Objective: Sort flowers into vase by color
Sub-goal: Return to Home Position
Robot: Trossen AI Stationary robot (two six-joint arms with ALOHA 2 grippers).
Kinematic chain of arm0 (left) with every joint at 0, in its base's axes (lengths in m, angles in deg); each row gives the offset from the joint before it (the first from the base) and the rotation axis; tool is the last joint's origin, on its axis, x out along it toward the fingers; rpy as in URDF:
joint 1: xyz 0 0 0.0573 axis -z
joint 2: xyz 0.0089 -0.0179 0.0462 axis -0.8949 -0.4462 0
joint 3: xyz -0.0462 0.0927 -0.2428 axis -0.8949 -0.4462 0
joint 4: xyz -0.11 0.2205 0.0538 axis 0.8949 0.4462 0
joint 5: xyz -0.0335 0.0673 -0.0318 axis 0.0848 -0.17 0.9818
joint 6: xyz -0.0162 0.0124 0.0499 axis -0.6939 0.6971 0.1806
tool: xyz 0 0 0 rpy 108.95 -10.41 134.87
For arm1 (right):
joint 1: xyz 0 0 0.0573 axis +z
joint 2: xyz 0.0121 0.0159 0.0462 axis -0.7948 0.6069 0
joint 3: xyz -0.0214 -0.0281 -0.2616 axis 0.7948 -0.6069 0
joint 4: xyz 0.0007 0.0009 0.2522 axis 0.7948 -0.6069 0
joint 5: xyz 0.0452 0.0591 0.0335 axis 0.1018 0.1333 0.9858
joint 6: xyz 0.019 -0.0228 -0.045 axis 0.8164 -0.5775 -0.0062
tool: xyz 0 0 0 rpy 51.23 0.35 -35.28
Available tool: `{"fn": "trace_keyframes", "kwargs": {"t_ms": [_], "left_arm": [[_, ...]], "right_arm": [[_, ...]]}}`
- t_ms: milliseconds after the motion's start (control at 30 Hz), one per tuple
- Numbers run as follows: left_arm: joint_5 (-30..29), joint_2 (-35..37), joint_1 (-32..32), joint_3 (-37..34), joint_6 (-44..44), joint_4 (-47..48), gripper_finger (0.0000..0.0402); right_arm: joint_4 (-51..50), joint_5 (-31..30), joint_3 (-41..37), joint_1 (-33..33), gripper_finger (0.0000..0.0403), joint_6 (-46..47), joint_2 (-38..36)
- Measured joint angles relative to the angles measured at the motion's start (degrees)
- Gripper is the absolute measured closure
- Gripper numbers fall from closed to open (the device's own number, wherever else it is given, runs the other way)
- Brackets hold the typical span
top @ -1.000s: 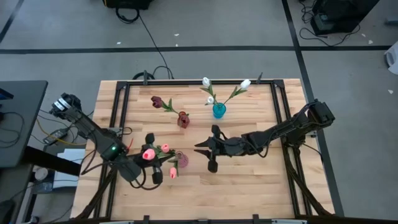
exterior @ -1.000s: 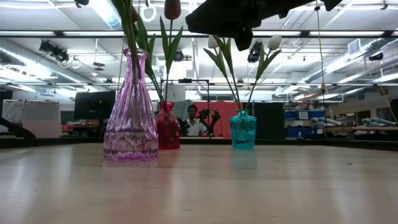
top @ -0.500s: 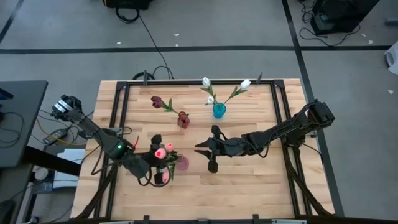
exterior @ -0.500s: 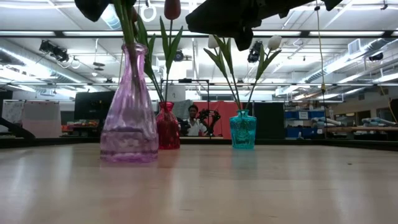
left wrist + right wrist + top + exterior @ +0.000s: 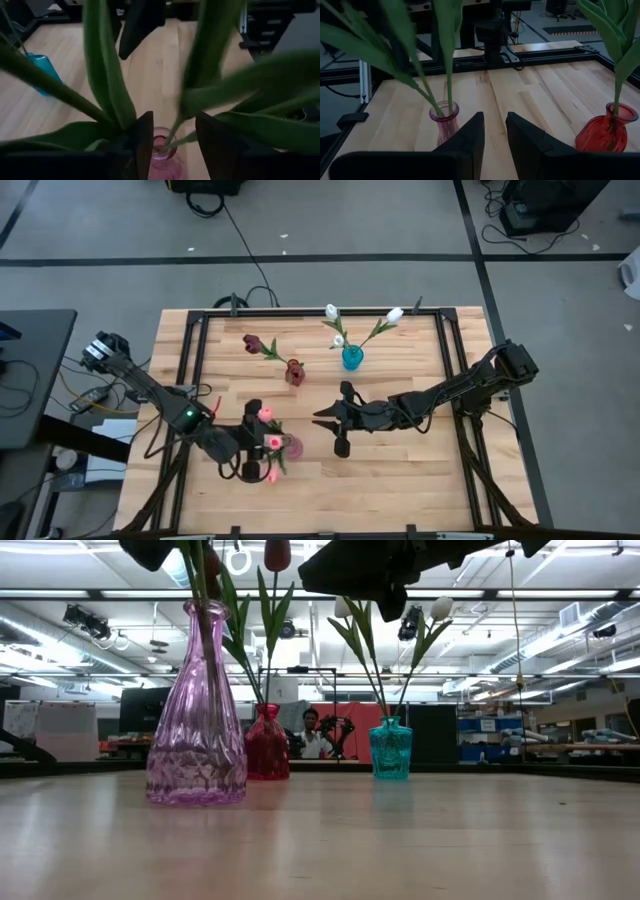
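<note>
The left gripper point(image 5: 268, 444) sits among the pink tulips point(image 5: 268, 416), with the pink vase point(image 5: 293, 446) just ahead of its tips. The right gripper point(image 5: 320, 419) hangs just beyond that vase, facing it.

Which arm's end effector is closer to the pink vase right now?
Left. The left end effector sits over the pink vase, straddling the stems; the right end effector hangs apart, nearer mid-table.

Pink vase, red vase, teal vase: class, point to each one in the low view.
pink vase point(image 5: 197, 755): low view, on its ribbed glass body.
red vase point(image 5: 270, 750): low view, on its round body.
teal vase point(image 5: 390, 752): low view, on its body.
</note>
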Motion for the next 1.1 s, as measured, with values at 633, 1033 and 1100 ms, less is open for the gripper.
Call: {"fn": "trace_keyframes", "kwargs": {"t_ms": [633,1033,1100], "left_arm": [[4.5,15.6,0.9,0.0,4.4,9.2,0.0244],[-0.5,26.3,6.0,0.0,7.5,16.3,0.0245],[-1.0,27.9,6.0,-0.7,7.8,16.2,0.0245]], "right_arm": [[-4.7,-0.6,0.0,-1.0,0.0309,-0.1,-4.3],[-5.7,4.4,-18.7,-9.1,0.0309,-3.1,-32.6],[-3.9,6.2,-22.2,-10.4,0.0309,-2.5,-37.6]]}}
